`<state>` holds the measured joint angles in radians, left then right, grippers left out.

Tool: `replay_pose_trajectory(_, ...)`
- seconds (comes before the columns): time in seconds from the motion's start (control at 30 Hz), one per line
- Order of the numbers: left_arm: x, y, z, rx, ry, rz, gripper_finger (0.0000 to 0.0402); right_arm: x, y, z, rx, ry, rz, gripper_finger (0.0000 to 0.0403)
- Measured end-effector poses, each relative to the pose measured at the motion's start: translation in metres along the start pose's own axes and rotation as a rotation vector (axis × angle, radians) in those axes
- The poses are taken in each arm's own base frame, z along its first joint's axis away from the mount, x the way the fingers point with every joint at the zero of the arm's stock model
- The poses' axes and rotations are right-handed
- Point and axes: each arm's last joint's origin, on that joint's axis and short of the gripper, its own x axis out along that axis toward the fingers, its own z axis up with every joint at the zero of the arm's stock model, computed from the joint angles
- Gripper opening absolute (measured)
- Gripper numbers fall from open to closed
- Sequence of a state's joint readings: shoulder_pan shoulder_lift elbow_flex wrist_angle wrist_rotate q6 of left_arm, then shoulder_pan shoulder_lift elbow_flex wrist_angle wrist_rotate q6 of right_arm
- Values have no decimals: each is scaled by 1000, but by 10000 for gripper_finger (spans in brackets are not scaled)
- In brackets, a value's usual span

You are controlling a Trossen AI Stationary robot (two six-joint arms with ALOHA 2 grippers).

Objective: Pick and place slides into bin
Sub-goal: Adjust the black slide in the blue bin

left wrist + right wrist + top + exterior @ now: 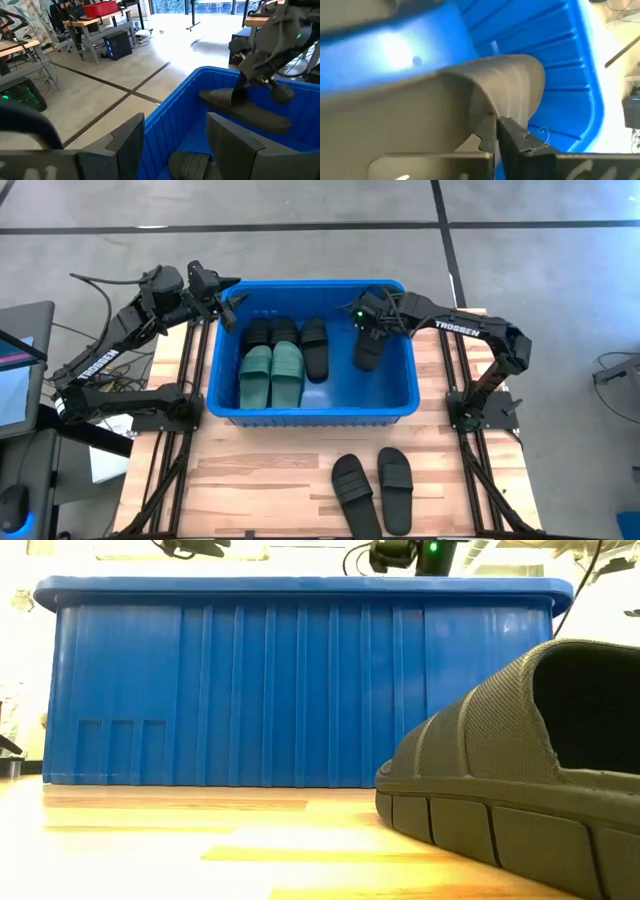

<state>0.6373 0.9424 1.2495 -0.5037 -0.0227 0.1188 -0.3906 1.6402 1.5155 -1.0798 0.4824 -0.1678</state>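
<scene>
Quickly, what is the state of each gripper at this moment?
Left gripper: open, empty, at the bin's left rim.
Right gripper: shut on a black slide, held over the bin.

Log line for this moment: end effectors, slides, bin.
right end effector: shut on black slide, over bin | left end effector: open, at bin's rim | in bin: two green, black slides | on table: two black slides
</scene>
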Motion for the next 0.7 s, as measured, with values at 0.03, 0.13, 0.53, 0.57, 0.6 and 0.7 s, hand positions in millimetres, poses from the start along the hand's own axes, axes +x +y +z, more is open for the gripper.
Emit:
replay_pose_trajectory(0.03, 0, 0, 0, 0, 0, 0, 199, 4, 1, -1, -16, 6, 6, 0)
replay_pose_trajectory(0.13, 0, 0, 0, 0, 3, -1, 199, 16, 7, -6, -73, 18, 13, 0)
replay_pose_trajectory(0.53, 0, 0, 0, -1, 6, 15, 199, 49, 11, -20, -141, 57, 20, 0)
replay_pose_trajectory(0.57, 0, 0, 0, -1, 6, 16, 199, 51, 10, -21, -147, 55, 19, 0)
replay_pose_trajectory(0.6, 0, 0, 0, -4, 6, 15, 199, 53, 9, -21, -149, 54, 17, 0)
replay_pose_trajectory(0.7, 0, 0, 0, -10, 6, 16, 199, 58, 8, -24, -157, 57, 32, 0)
